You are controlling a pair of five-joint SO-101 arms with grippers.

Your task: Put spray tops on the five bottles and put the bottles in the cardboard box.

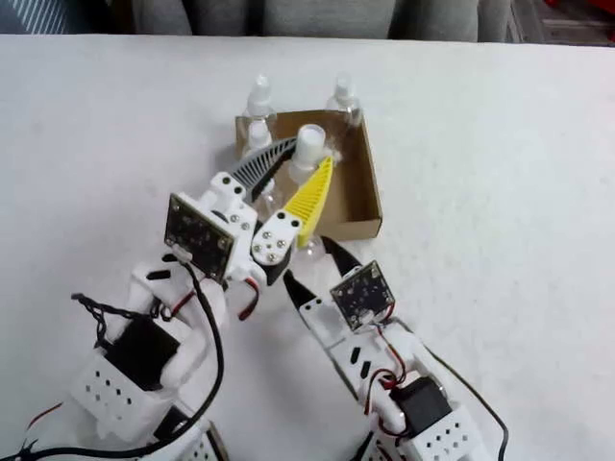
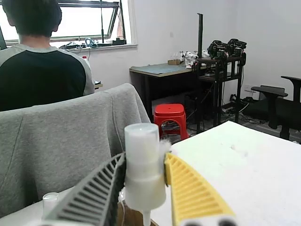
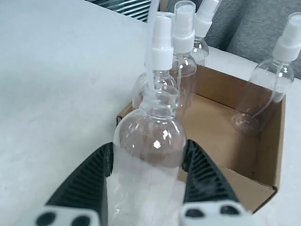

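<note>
My left gripper (image 1: 310, 155), with one grey and one yellow finger, is shut on a white spray top (image 1: 309, 141) (image 2: 143, 165) held above the cardboard box (image 1: 368, 197). The top's thin tube hangs down towards the open neck of a clear bottle (image 3: 149, 139). My right gripper (image 3: 146, 165), with black fingers (image 1: 338, 254), is shut on that bottle (image 1: 309, 247) at the box's near side. Several other bottles wearing spray tops (image 3: 162, 44) (image 3: 264, 89) stand in the box (image 3: 248, 184) and at its far edge (image 1: 259, 99) (image 1: 343, 96).
The white table (image 1: 500, 144) spreads wide to both sides of the box. Both arms crowd close together in front of it. A grey chair back (image 2: 56, 141) stands beyond the table's far edge.
</note>
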